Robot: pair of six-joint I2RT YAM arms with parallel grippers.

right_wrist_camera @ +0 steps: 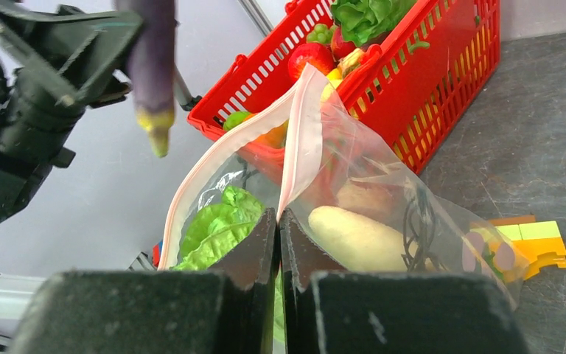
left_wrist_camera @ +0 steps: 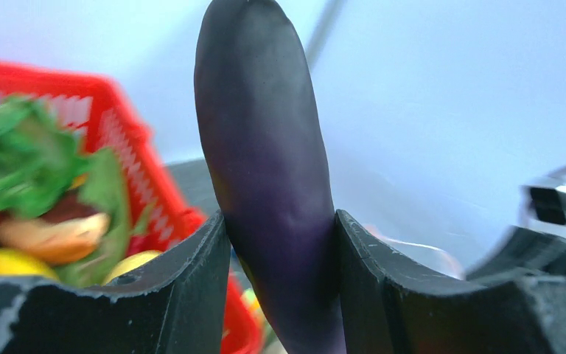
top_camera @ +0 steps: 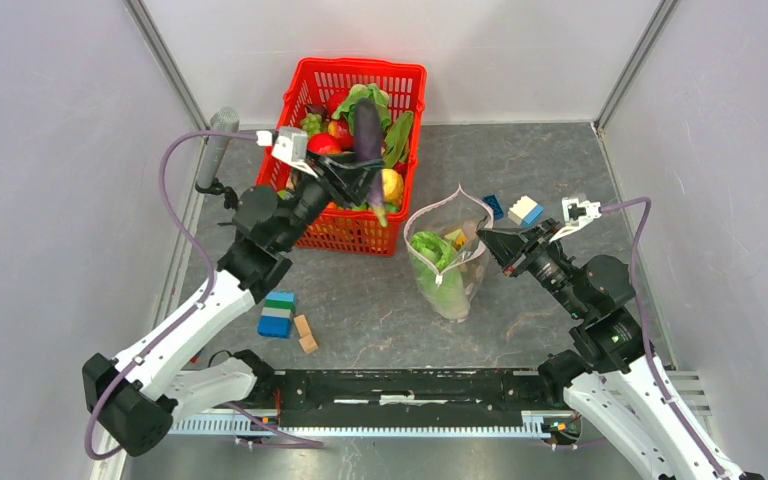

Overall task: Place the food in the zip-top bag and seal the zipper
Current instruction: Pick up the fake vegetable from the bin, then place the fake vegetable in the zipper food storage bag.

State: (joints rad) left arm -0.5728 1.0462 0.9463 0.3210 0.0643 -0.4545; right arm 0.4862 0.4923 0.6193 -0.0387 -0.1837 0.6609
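My left gripper (top_camera: 352, 178) (left_wrist_camera: 280, 247) is clenched on the long purple toy eggplant (top_camera: 368, 135) (left_wrist_camera: 265, 147). Both fingers (left_wrist_camera: 191, 287) press its flanks. The eggplant is held in the air above the red plastic mesh basket (top_camera: 360, 66) (right_wrist_camera: 449, 66), touching nothing else, with its yellow-green stem end pointing toward the near side.

My right gripper (top_camera: 487, 240) (right_wrist_camera: 278, 221) is pinched shut on the mouth edge of the clear crinkly plastic zip-top bag (top_camera: 452, 285) (right_wrist_camera: 413, 214). The bag stands on the grey table (top_camera: 380, 320), just beside the basket's right near corner. Its thin pale pink zipper strip (top_camera: 428, 206) (right_wrist_camera: 302, 125) forms an open loop, so the mouth is unsealed.

Contents visible inside the bag:
- a green-white napa cabbage (top_camera: 435, 250) (right_wrist_camera: 214, 228);
- a white radish (right_wrist_camera: 354, 236).

Other toy produce lies in the basket. Small coloured building blocks (top_camera: 277, 315) lie on the table.
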